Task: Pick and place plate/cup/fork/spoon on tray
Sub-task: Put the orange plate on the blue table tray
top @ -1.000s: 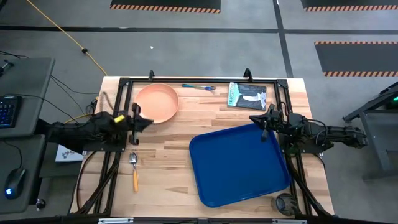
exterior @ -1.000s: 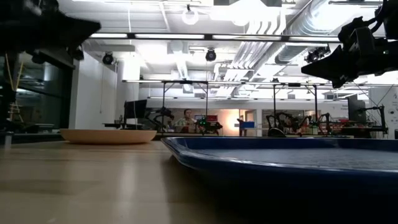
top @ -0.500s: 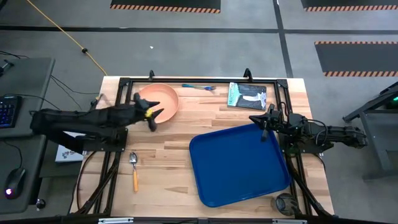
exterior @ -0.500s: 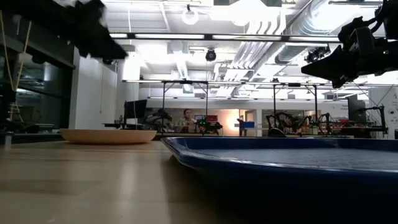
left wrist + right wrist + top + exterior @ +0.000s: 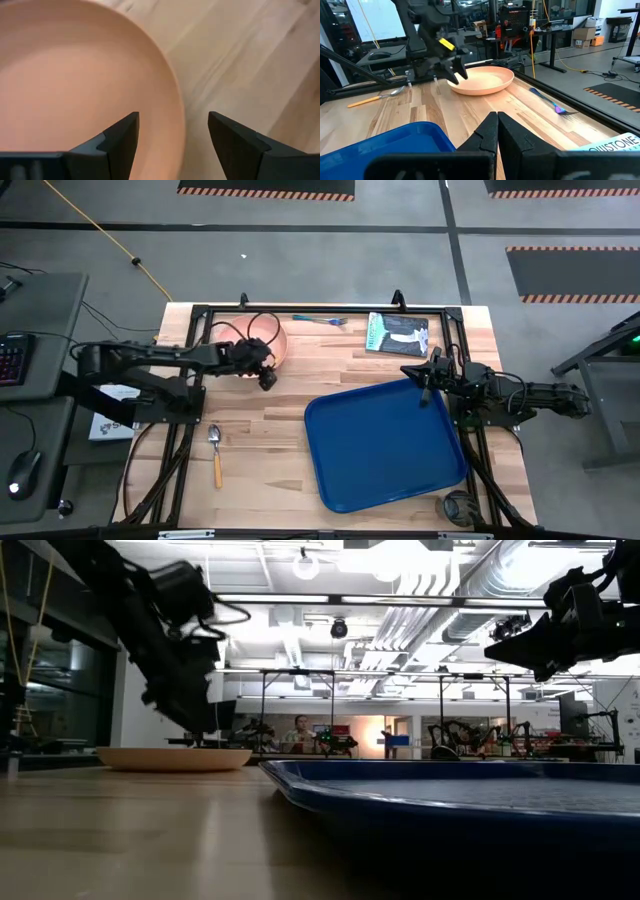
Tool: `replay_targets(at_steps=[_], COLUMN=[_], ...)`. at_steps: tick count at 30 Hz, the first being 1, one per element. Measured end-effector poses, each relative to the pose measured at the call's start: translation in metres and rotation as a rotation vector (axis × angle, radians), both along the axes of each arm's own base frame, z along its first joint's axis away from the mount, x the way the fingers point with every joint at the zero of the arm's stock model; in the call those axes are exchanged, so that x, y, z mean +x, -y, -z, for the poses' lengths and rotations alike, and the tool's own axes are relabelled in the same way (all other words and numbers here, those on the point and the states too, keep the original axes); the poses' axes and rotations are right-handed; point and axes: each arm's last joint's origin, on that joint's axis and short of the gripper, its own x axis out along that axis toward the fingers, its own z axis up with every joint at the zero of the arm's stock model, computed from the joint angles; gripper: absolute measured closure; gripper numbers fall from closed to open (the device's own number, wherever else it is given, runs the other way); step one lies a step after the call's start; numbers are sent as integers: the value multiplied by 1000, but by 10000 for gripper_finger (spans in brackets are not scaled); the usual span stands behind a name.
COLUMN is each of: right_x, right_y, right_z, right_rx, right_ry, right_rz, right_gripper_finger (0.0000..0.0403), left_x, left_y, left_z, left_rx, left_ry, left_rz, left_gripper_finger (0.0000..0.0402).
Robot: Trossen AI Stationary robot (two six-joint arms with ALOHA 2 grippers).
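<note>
The peach-orange plate (image 5: 262,332) rests flat on the table at the far left. My left gripper (image 5: 172,135) is open and tilted down over the plate's near right rim (image 5: 176,100), one finger above the inside and one above the wood outside. The blue-handled fork (image 5: 320,320) lies by the far edge. The orange-handled spoon (image 5: 216,452) lies near left. The blue tray (image 5: 385,442) lies at the right. My right gripper (image 5: 425,375) is shut above the tray's far corner. The cup is by the tray's near right corner.
A dark book (image 5: 398,335) lies at the far right, beyond the tray. A black metal frame (image 5: 300,309) runs along the table's far edge and both sides. Bare wood lies between the plate and the tray.
My left gripper has swung from the table's left side toward the right and far edges, out over the plate's near right rim. It has tipped down toward the plate and opened. The plate has not moved.
</note>
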Motion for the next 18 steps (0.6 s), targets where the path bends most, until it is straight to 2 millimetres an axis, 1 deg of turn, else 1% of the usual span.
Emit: replay_targets(at_steps=[6, 12, 15, 18], right_x=[0, 0, 0, 0], right_y=[0, 0, 0, 0], right_z=[0, 0, 0, 0], right_rx=[0, 0, 0, 0], right_ry=[0, 0, 0, 0], right_rz=[0, 0, 0, 0], right_gripper_finger=[400, 400, 400, 400], left_x=[7, 9, 10, 11], left_y=[-9, -13, -14, -13], left_z=[18, 32, 37, 40], left_rx=[-79, -53, -45, -44], left_ry=[-16, -92, -116, -130], left_rz=[10, -31, -40, -33], left_gripper_finger=[172, 177, 204, 258])
